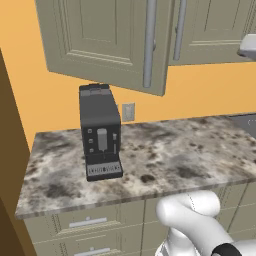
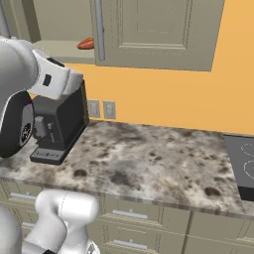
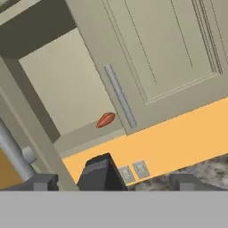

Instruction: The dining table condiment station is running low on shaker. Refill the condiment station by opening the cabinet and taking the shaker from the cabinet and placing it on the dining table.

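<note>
The cabinet (image 3: pixel 67 89) stands open in the upper left of the hand view, its left door (image 1: pixel 100 40) swung out toward us across the top of the left base view. On the shelf inside, low in the opening, lies a reddish-brown oval lump (image 3: pixel 106 119), and the right base view catches it too, at the top left, just beside the door's long bar handle (image 2: pixel 99 30). That lump is not what we want. The shaker is nowhere I can make out; the shelf's left end is hidden behind the door frame, so it may be tucked there or deeper in.

The gripper (image 3: pixel 111 182) sits at the bottom of the hand view with its jaws spread wide and nothing between them, looking up at the open shelf.

Below, the coffee machine (image 1: pixel 100 132) stands on the stone counter (image 1: pixel 190 155), left of centre in the left base view, with a stovetop (image 2: pixel 243 163) at the right edge of the right base view.

For the grab, my guess: a shaker is small, light, rigid and probably smooth-sided, easy to topple on a shelf. Take it around the body below the cap, squarely, with a gentle close.
</note>
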Available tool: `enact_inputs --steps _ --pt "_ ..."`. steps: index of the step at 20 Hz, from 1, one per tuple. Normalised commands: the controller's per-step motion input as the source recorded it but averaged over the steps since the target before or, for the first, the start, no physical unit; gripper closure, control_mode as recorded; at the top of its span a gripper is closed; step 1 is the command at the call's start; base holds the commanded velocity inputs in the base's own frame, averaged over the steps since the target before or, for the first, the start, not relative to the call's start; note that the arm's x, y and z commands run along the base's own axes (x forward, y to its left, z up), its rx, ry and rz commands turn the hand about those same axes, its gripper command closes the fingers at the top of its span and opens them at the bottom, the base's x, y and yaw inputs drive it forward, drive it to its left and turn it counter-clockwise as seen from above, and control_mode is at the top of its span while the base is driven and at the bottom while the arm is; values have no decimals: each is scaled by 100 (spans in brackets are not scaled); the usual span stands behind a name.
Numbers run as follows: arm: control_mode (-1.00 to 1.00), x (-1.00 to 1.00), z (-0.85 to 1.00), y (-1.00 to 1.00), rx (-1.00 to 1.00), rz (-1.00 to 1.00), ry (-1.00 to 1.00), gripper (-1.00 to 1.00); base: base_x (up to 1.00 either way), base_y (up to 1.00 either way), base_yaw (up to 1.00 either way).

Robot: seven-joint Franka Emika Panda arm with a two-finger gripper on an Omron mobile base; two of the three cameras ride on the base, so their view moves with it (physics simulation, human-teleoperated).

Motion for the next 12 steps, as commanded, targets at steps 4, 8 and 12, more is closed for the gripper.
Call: enact_inputs --steps 4,8,12 --pt "-100 2 -2 -25 34 15 7 -100 0 0 0" --pt "-100 6 -12 6 21 8 1 -100 0 0 0" --pt "-100 24 -24 20 11 5 2 -100 0 0 0"
